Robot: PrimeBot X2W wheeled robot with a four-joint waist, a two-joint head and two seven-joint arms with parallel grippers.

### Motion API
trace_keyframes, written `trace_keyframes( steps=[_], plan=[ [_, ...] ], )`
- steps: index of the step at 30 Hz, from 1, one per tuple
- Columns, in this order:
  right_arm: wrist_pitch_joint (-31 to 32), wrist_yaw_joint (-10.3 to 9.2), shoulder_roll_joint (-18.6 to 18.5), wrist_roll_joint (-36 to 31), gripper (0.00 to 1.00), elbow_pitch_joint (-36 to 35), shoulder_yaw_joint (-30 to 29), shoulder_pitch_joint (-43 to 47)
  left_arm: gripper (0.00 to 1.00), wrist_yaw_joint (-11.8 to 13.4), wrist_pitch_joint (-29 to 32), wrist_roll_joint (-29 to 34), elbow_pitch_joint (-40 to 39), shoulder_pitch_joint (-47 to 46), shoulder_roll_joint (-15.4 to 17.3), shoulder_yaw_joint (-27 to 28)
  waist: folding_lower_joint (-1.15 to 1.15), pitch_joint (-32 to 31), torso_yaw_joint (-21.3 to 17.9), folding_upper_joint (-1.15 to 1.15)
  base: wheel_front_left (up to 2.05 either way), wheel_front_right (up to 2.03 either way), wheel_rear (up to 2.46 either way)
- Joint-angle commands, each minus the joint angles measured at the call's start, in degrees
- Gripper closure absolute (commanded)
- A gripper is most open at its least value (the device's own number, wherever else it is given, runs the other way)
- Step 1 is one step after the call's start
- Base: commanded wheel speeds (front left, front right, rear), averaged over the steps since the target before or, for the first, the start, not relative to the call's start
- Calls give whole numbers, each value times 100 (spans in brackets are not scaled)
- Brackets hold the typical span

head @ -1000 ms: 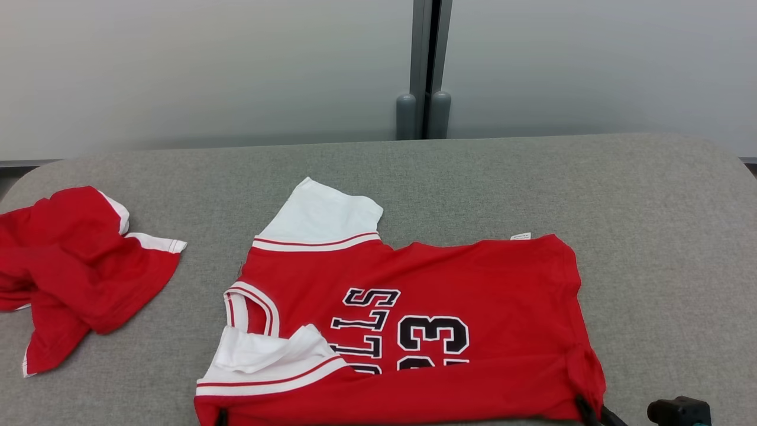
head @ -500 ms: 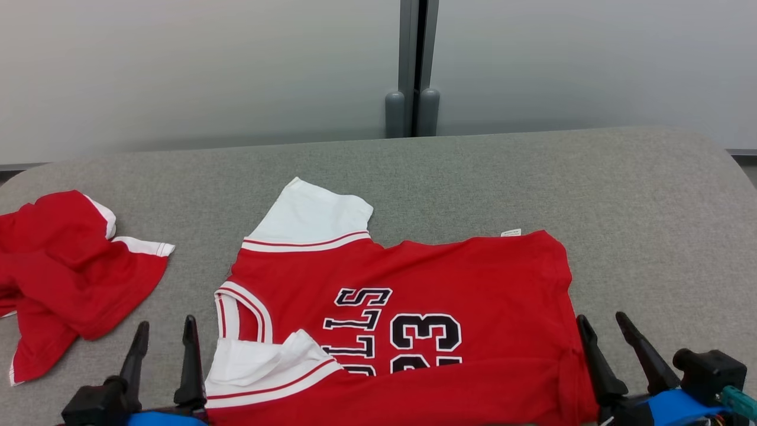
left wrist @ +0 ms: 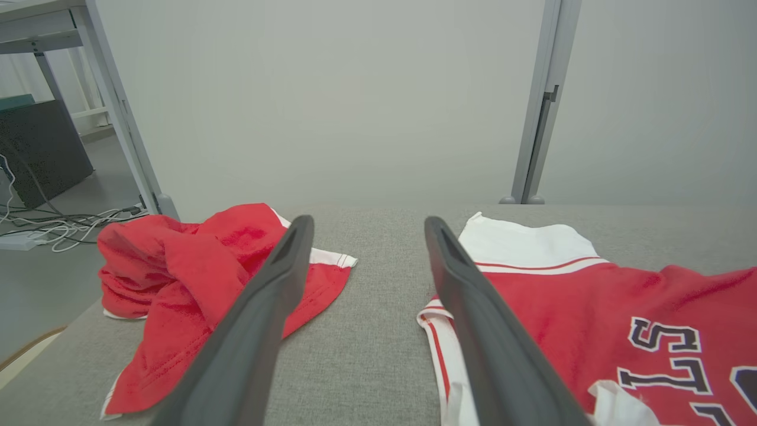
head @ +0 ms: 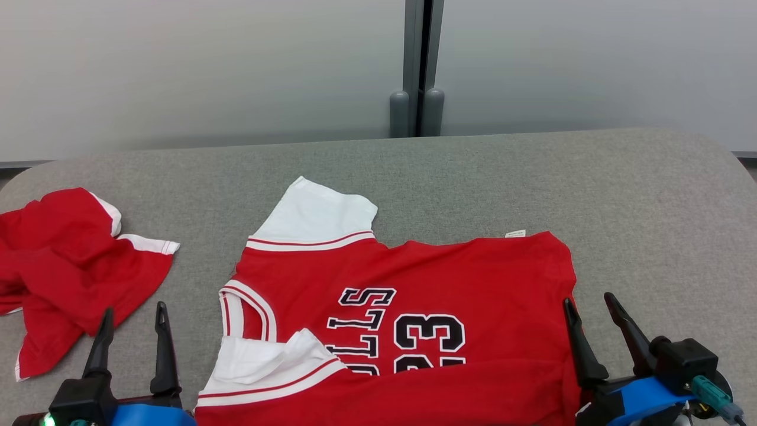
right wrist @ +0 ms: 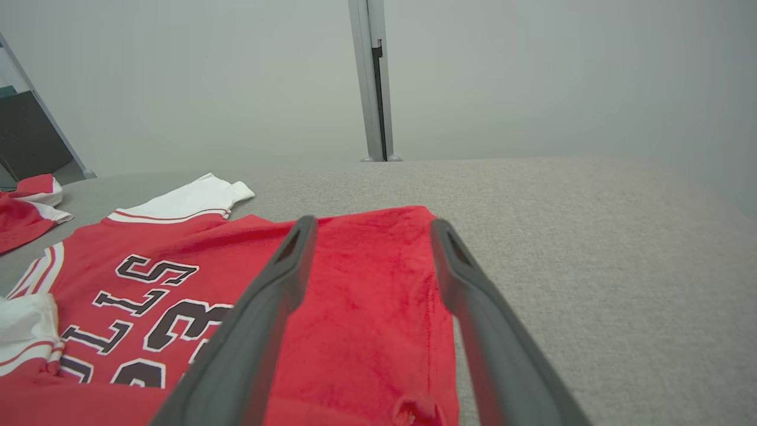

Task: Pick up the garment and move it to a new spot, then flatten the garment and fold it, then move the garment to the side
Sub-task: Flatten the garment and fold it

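The garment [head: 414,296] is a red jersey with white sleeves and black lettering, lying partly folded on the grey table [head: 650,207], its near edge doubled over. It also spreads across the left wrist view [left wrist: 621,307] and the right wrist view [right wrist: 248,284]. My left gripper [head: 133,313] stands open at the lower left, just left of the jersey's collar, holding nothing. My right gripper [head: 588,307] stands open at the lower right, its fingers straddling the jersey's right hem edge [right wrist: 414,296] without gripping it.
A second crumpled red and white garment [head: 65,266] lies at the table's left edge, also in the left wrist view [left wrist: 189,278]. A grey partition with a vertical post [head: 417,65] runs behind the table. Cables [left wrist: 53,219] lie on the floor far left.
Both grippers have let go of the jersey's near edge and opened, rising into view beside the jersey. The head camera shifted slightly; the jersey stays put.
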Motion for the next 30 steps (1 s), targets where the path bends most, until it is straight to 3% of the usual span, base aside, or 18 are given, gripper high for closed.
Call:
trace_keyframes(
  steps=[1,11,30],
  plan=[
    [-35,1,21,-135,0,57,-38,3,0,-34,-25,50,55,39,31,60,0,-11,11,-1,0,0,0],
    [51,1,155,-417,0,-28,-272,225,0,-139,-25,-6,129,253,34,263,0,-112,75,-1,0,0,0],
    [383,1,268,-497,0,-382,-329,491,0,-114,-26,-106,145,365,48,211,0,-330,139,-1,0,0,0]
  ],
)
